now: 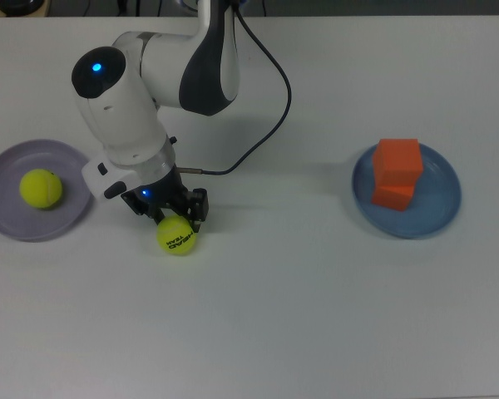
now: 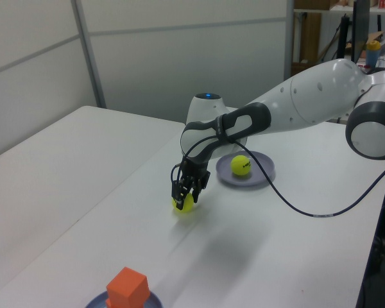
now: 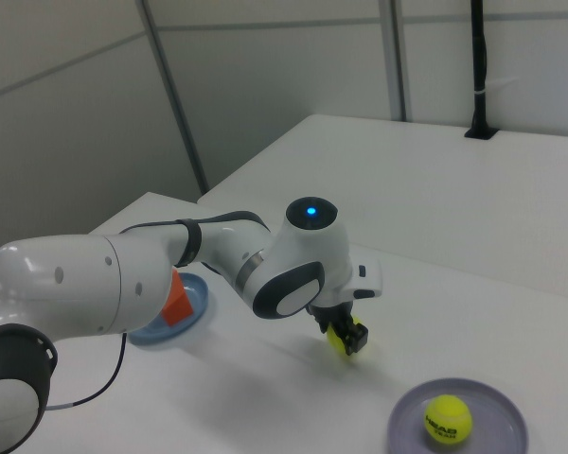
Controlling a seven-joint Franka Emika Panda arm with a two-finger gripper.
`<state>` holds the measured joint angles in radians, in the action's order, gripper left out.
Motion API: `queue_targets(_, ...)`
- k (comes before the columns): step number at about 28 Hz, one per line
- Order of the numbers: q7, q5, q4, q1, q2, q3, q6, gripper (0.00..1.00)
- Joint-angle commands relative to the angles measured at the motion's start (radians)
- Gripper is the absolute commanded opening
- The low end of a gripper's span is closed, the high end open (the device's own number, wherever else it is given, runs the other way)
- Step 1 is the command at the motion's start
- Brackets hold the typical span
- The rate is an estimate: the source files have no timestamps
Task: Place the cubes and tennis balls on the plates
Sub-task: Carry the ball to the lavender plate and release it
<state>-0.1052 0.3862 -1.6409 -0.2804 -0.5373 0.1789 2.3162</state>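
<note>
My gripper (image 1: 177, 224) is shut on the lettered tennis ball (image 1: 176, 238), a finger on each side of it, just above the white table a little to the top view's right of the lavender plate (image 1: 8, 224). The same held ball (image 3: 339, 338) shows between the fingers in the right view. The other tennis ball (image 1: 41, 188) lies on the lavender plate. Two orange cubes, one (image 1: 398, 158) stacked on the other (image 1: 392, 197), rest on the blue plate (image 1: 439, 208) at the top view's right.
A black cable (image 1: 266, 125) runs from the arm across the table behind the gripper. In the left view the lavender plate (image 2: 262, 177) lies beyond the gripper (image 2: 183, 196), and the cube stack (image 2: 127, 287) sits at the near edge.
</note>
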Motion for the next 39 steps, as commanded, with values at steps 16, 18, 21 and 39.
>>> queue_targets(16, 0.009, -0.006, -0.013, 0.055, 0.102, 0.229, -0.080, 0.00)
queue_targets(18, -0.019, -0.003, -0.013, 0.085, 0.096, 0.238, -0.078, 0.00)
queue_targets(21, -0.044, -0.001, -0.013, 0.116, 0.092, 0.252, -0.075, 0.00)
queue_targets(39, -0.148, 0.045, -0.016, 0.156, 0.039, 0.292, -0.072, 0.99)
